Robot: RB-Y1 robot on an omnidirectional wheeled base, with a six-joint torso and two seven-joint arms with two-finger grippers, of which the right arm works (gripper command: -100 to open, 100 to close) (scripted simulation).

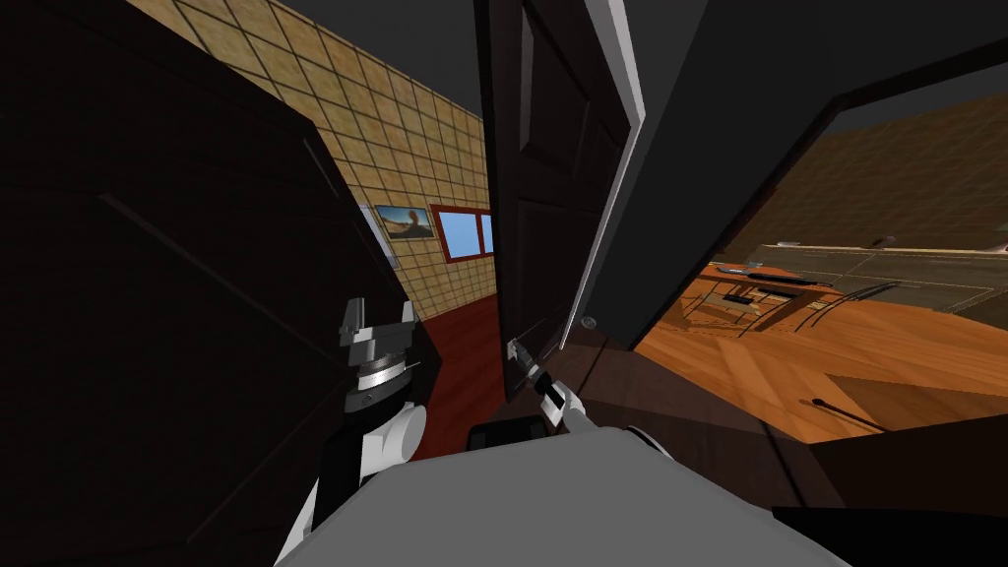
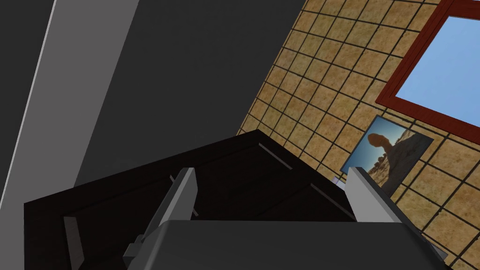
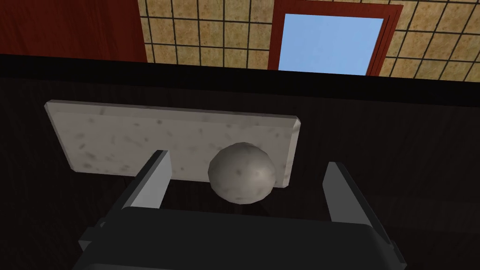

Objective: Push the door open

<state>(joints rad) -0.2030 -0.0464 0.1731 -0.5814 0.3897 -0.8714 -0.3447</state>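
Right gripper (image 3: 246, 159): fingers spread wide, holding nothing. The round, mottled grey knob (image 3: 242, 173) sits in the gap between them, close to the gripper body and touching neither finger (as far as the wrist view shows). The knob is mounted at one end of a pale, speckled plate (image 3: 140, 136) fixed flat on the dark door (image 1: 551, 177).

Door position, head view: the leaf stands ajar straight ahead, its near edge towards me. The right gripper is low against it. Past the door's edge are a tiled wall (image 1: 394, 128) and a red-framed window (image 1: 463, 231).

Left gripper (image 1: 379, 317): raised on my left, well apart from the door, fingers spread, nothing between them. It is next to another dark door leaf.
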